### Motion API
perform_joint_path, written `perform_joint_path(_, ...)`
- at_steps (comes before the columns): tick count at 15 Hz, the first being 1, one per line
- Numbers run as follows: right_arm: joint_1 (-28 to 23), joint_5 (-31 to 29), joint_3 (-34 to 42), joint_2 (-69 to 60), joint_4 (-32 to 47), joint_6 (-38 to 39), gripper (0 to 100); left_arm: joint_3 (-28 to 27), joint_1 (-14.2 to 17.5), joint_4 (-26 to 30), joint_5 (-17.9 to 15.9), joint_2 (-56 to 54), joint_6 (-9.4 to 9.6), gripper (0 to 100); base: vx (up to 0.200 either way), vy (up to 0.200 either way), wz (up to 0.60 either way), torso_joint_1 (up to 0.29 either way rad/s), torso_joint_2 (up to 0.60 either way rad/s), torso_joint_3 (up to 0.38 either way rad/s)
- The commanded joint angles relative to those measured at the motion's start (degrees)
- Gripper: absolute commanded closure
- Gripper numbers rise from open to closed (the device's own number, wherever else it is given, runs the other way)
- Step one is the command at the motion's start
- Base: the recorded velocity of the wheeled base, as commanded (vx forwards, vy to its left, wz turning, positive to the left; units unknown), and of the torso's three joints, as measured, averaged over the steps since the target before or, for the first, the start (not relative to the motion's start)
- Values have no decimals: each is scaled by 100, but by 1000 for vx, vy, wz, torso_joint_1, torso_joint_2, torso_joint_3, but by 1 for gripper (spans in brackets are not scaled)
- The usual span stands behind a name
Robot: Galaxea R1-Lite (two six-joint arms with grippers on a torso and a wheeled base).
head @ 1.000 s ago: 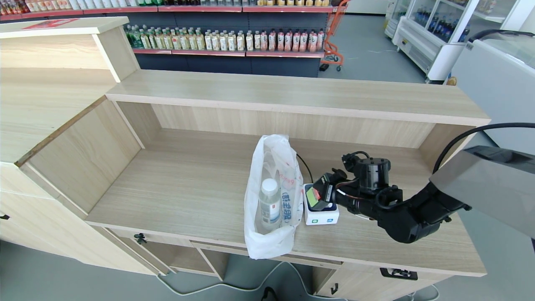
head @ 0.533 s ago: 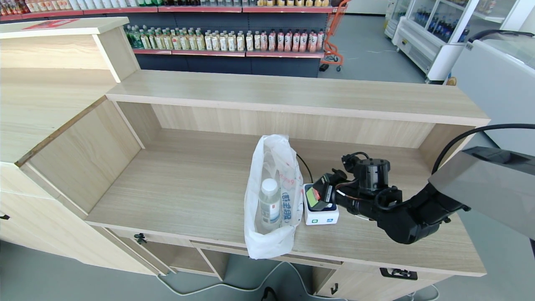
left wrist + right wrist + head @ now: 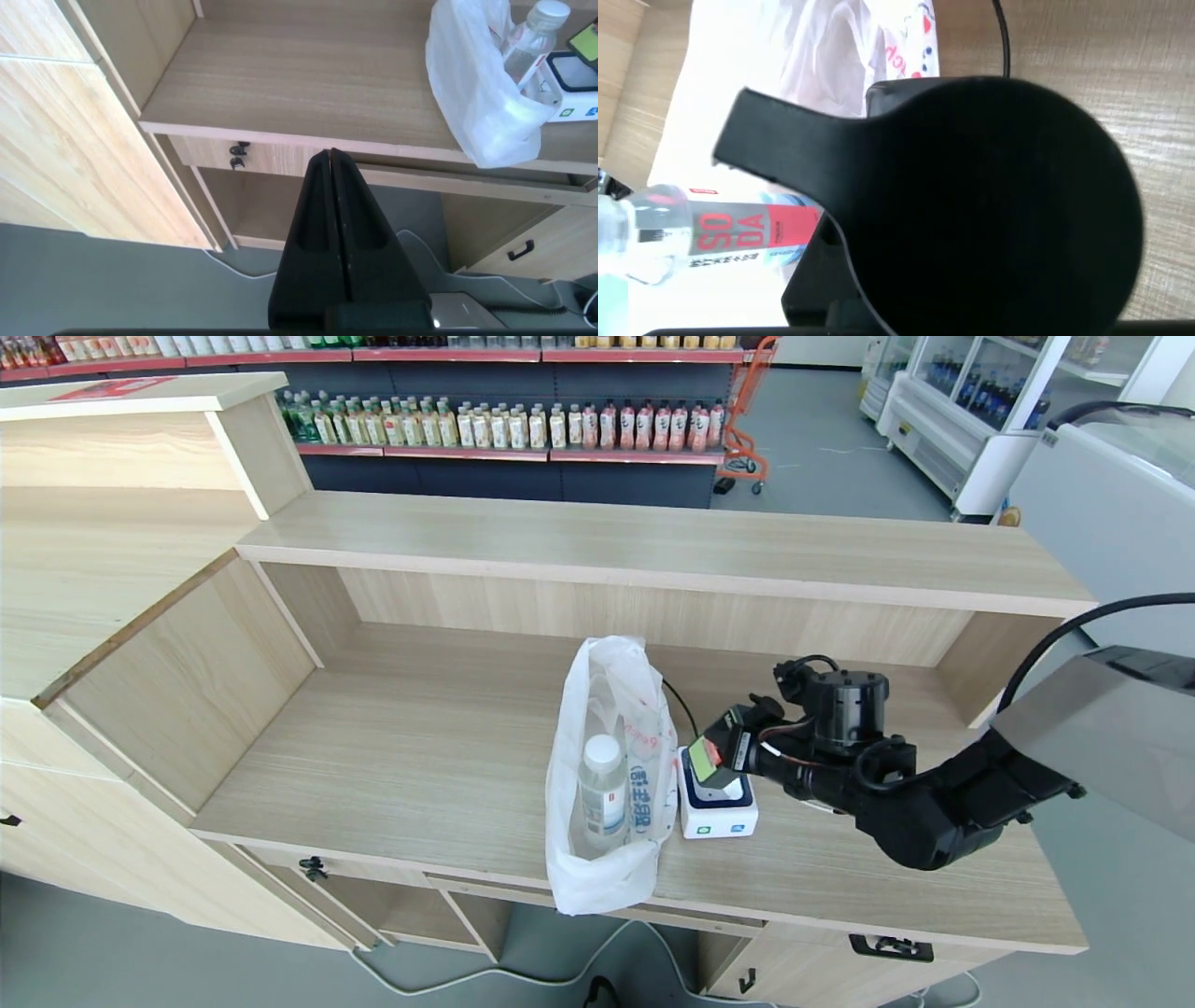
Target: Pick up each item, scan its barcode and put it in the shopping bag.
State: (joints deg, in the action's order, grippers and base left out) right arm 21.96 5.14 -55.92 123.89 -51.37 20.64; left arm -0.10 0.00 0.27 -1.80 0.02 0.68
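A light wood-grain desk (image 3: pixel 448 747) with a raised back ledge is seen, with black drawer handles (image 3: pixel 890 947) fitted beneath it. A grey floor (image 3: pixel 822 439) is laid beyond. Dark shop shelving with red edge strips (image 3: pixel 467 455) is stocked with rows of bottles. White glass-fronted chillers (image 3: pixel 971 420) and what appears to be a white chest freezer (image 3: pixel 1111 504) are placed at the right.

translucent white plastic shopping bag (image 3: pixel 597 882): red and blue print. clear plastic bottle (image 3: pixel 602 798): white cap, red label. white box scanner (image 3: pixel 719 821): dark top, green mark. small flat pack (image 3: pixel 698 771): green, red edge.
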Motion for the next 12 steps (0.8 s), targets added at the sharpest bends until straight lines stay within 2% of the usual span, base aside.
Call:
perform_joint_path(1,2,-216,178,-550,-22,-148,100,1,0,0,5,-2,2,100,0,0,0,0,0,0)
perform_joint_path(3,-16,-409,450,-999,-57,-552,100,1,0,0,5,-2,2,100,0,0,0,0,0,0)
perform_joint_path(7,-16,-699,521,-1359,-66,-1396,100,-8,0,0,5,-2,2,100,0,0,0,0,0,0)
perform_joint_path(12,11,-919,1039,-1930,-4,-1475,100,1,0,0,5,6,2,100,0,0,0,0,0,0)
